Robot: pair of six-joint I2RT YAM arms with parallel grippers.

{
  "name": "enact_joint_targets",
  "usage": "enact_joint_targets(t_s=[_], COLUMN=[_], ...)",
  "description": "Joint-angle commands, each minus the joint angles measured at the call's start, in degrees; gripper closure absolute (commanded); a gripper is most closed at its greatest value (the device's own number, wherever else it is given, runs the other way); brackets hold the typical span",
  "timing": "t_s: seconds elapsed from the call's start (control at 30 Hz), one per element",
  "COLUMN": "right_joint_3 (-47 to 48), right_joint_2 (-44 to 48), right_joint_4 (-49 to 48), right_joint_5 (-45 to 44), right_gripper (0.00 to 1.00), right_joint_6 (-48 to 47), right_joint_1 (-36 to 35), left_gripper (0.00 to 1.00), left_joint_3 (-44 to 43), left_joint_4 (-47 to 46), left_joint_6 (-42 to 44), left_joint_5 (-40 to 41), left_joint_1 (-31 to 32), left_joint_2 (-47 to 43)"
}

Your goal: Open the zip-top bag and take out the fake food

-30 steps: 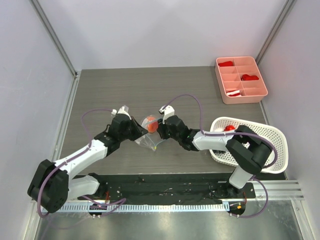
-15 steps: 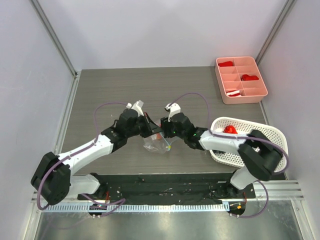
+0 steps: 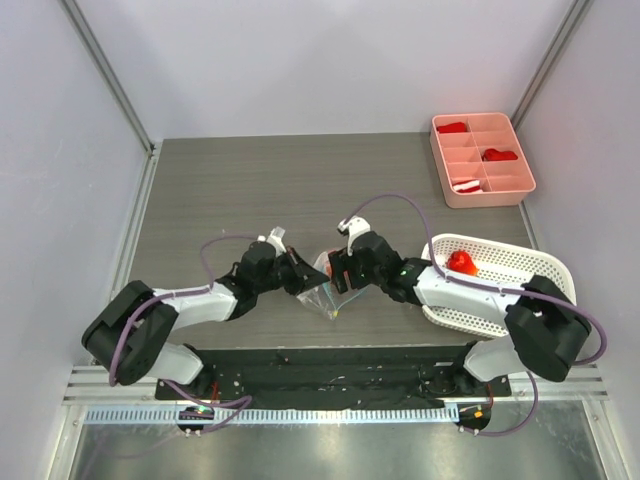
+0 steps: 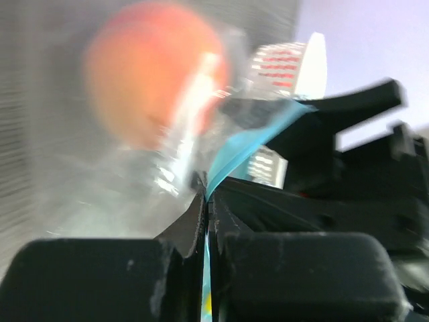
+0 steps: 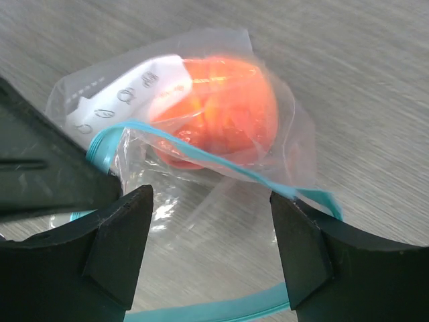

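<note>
The zip-top bag [image 3: 326, 294] is held up over the table by my left gripper, clear with a teal zip strip [image 5: 213, 161]. Its mouth gapes, the two strips apart. Inside sits the fake food, a round orange fruit [image 5: 224, 111], blurred in the left wrist view [image 4: 153, 77]. My left gripper [image 4: 208, 201] is shut on one teal strip at the bag's left edge [image 3: 303, 279]. My right gripper [image 5: 211, 231] stands open at the bag's mouth [image 3: 337, 272], its fingers [image 5: 120, 235] on either side of the clear plastic, gripping nothing.
A white perforated basket [image 3: 555, 272] stands at the right with a red piece [image 3: 460, 262] in it, under my right arm. A pink divided tray [image 3: 490, 199] with red bits stands at the back right. The black mounting rail runs along the near edge.
Both grippers have moved toward the near edge and to the right. The right gripper has opened and let go of the bag. The left stays shut on the strip.
</note>
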State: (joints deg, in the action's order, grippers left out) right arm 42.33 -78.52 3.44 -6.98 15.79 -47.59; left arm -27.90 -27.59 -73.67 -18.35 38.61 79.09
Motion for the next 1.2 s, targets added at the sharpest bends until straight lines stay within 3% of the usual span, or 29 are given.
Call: enact_joint_targets(t_s=[0.0,0.13,0.4,0.53,0.7,0.97,1.07,1.17], right_joint_3=[2.76,2.5,-1.44,-5.76,-8.92,-10.68,-9.72,-9.89], right_joint_2=[-3.47,-4.8,-6.47,-7.87,-8.58,4.33,9.69,15.4], right_joint_4=[-2.74,-7.82,-18.81,-32.05,-40.0,-27.01,-18.58,-12.42], right_joint_5=[1.97,1.53,-0.57,-0.84,1.8,-2.07,-4.0,-3.65], right_gripper=[0.24,0.23,0.16,0.12,0.11,0.11,0.11,0.11], right_joint_6=[-1.29,-1.12,0.12,-1.11,0.29,0.2,0.73,-0.14], right_joint_1=[-0.66,-0.57,-0.66,-0.57,-0.66,-0.66,-0.66,-0.66], left_gripper=[1.0,1.0,1.0,1.0,1.0,1.0,1.0,1.0], left_joint_3=[2.59,0.92,-4.61,-5.67,-10.31,-22.09,-28.6,-30.99], left_joint_4=[-8.26,-4.67,17.19,14.86,14.23,22.75,22.59,21.62], left_joint_6=[-2.8,0.09,14.07,13.47,12.67,15.75,14.96,13.82], left_joint_5=[-1.16,-1.0,7.27,3.77,-1.16,-2.03,-5.64,-3.55], left_joint_1=[-1.26,-1.26,-1.34,-1.34,0.23,3.4,6.29,9.37], left_joint_2=[1.33,-1.3,-8.86,-8.26,-6.58,-3.69,1.76,2.83])
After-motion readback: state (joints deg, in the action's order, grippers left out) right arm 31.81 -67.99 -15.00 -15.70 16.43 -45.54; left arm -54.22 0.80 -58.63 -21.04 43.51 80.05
